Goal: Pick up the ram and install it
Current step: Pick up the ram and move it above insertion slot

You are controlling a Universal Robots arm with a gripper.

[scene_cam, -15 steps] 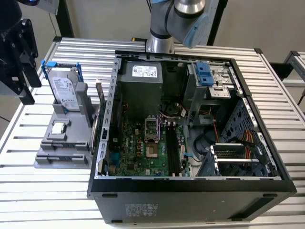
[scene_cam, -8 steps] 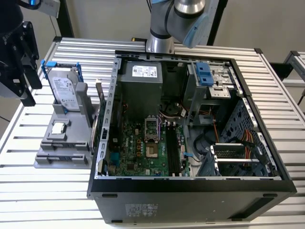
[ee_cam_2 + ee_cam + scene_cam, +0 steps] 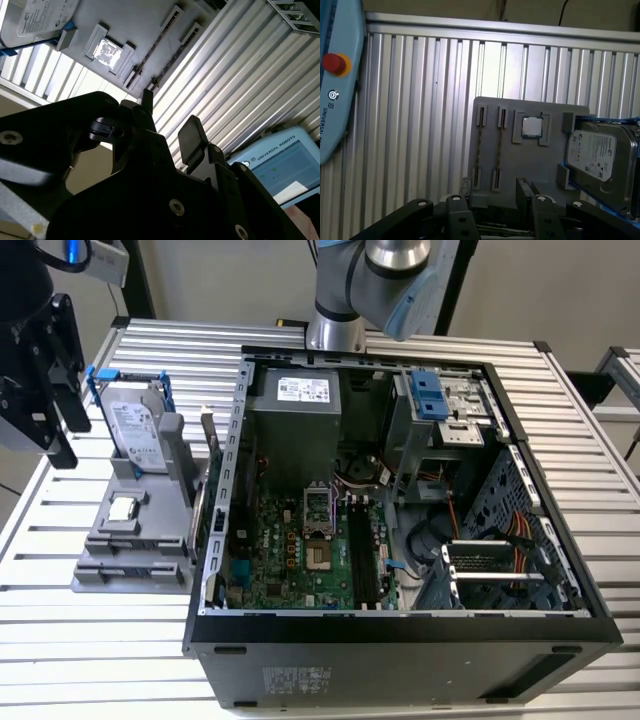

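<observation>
Two thin dark strips (image 3: 479,145) sit edge-on in the narrow slots of a grey holder (image 3: 520,165). They look like the ram, but I cannot tell for sure. The same slots (image 3: 152,47) appear in the second wrist view. In the exterior view the holder (image 3: 100,540) lies on the table left of the computer case (image 3: 400,640). My black gripper (image 3: 60,430) hangs at the exterior view's far left, above and apart from the holder. Its fingers (image 3: 465,200) stand apart in both wrist views, with nothing between them.
On the holder a silver hard drive with a blue bracket (image 3: 135,430) stands beside a small square processor (image 3: 122,507). The open case shows the motherboard (image 3: 290,550) and its long black memory slots (image 3: 360,550). A teach pendant (image 3: 280,165) lies at the edge of the ribbed table (image 3: 580,440).
</observation>
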